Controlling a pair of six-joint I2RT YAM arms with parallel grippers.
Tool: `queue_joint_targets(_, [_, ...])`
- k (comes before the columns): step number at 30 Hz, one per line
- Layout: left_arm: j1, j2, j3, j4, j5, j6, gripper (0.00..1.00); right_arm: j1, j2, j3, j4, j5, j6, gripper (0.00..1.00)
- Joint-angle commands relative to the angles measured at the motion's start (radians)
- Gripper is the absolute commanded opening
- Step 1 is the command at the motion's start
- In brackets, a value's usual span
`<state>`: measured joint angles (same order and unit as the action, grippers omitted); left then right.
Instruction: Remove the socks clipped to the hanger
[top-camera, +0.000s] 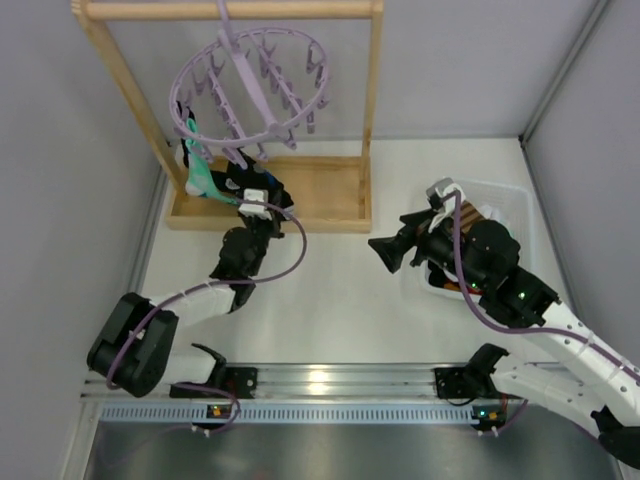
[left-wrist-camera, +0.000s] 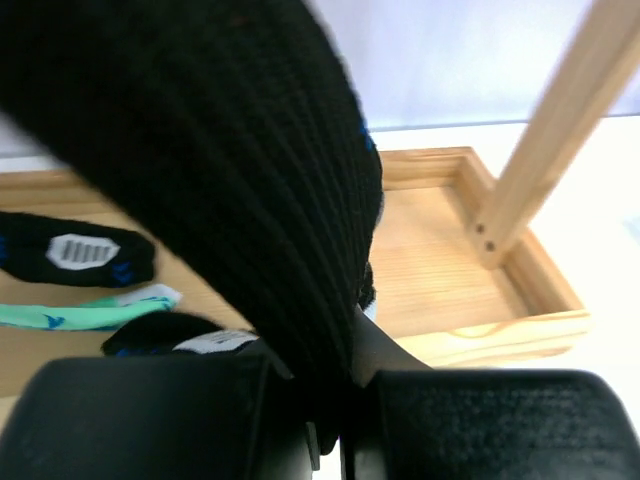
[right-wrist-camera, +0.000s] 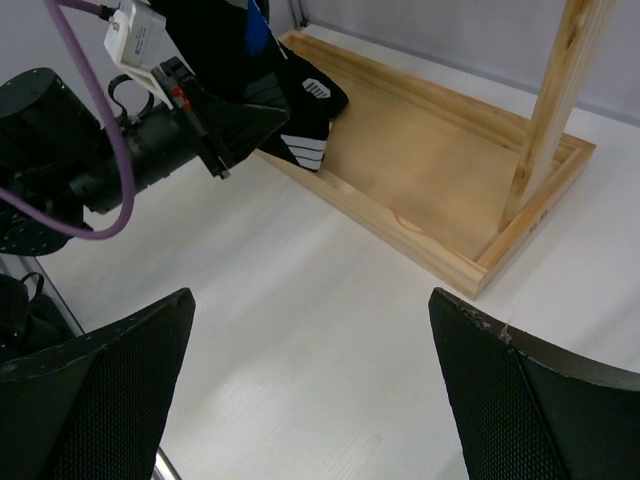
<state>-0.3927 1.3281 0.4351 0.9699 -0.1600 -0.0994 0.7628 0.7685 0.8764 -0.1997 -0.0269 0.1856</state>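
- Left gripper (left-wrist-camera: 335, 405) fills its wrist view, jaws pinched tight on the ribbed black sock (left-wrist-camera: 230, 150).
- Right gripper (top-camera: 385, 252) hovers over the table (top-camera: 330, 300) with its jaws wide, holding nothing, just beside the white bin (top-camera: 505, 195).
- Farther back, the black sock hangs into the wooden tray (top-camera: 320, 195), with a teal sock (top-camera: 200, 178) just beside it.
- Both dangle from the near-left rim of the lilac hanger (top-camera: 248, 85), so the step in hand looks like taking off the black one.
- Next, I judge, comes a steady downward tug that pulls it free without swinging the hanger.
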Motion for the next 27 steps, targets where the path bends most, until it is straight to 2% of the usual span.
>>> queue_joint_targets(1, [-0.171, -0.047, 0.095, -0.119, -0.258, 0.052, 0.00, -0.007, -0.003, 0.004, 0.082, 0.021, 0.035, 0.95])
queue_joint_targets(3, [-0.231, -0.044, 0.155, -0.184, -0.337, 0.059, 0.00, -0.007, -0.011, 0.010, 0.077, 0.048, 0.046, 0.95])
queue_joint_targets(4, [-0.283, -0.035, 0.177, -0.251, -0.419, 0.058, 0.00, -0.005, -0.014, 0.019, 0.065, 0.067, 0.055, 0.95])
queue_joint_targets(7, [-0.351, -0.017, 0.253, -0.344, -0.527, 0.055, 0.00, -0.007, -0.017, 0.053, 0.037, 0.102, 0.055, 0.95])
queue_joint_targets(8, [-0.397, -0.001, 0.267, -0.376, -0.615, 0.056, 0.00, -0.007, -0.017, 0.068, 0.011, 0.116, 0.055, 0.94])
queue_joint_targets(13, [-0.559, 0.075, 0.376, -0.442, -0.815, 0.090, 0.00, -0.007, 0.028, 0.217, -0.073, 0.196, 0.035, 0.93])
queue_joint_targets(20, [-0.655, 0.198, 0.459, -0.442, -0.839, 0.119, 0.00, -0.007, 0.224, 0.491, -0.158, 0.173, -0.029, 0.90])
queue_joint_targets(24, [-0.679, 0.246, 0.510, -0.442, -0.860, 0.145, 0.00, 0.000, 0.440, 0.686, -0.217, 0.145, -0.069, 0.85])
queue_joint_targets(27, [-0.693, 0.282, 0.543, -0.444, -0.885, 0.177, 0.00, 0.029, 0.593, 0.857, -0.277, 0.192, -0.126, 0.83])
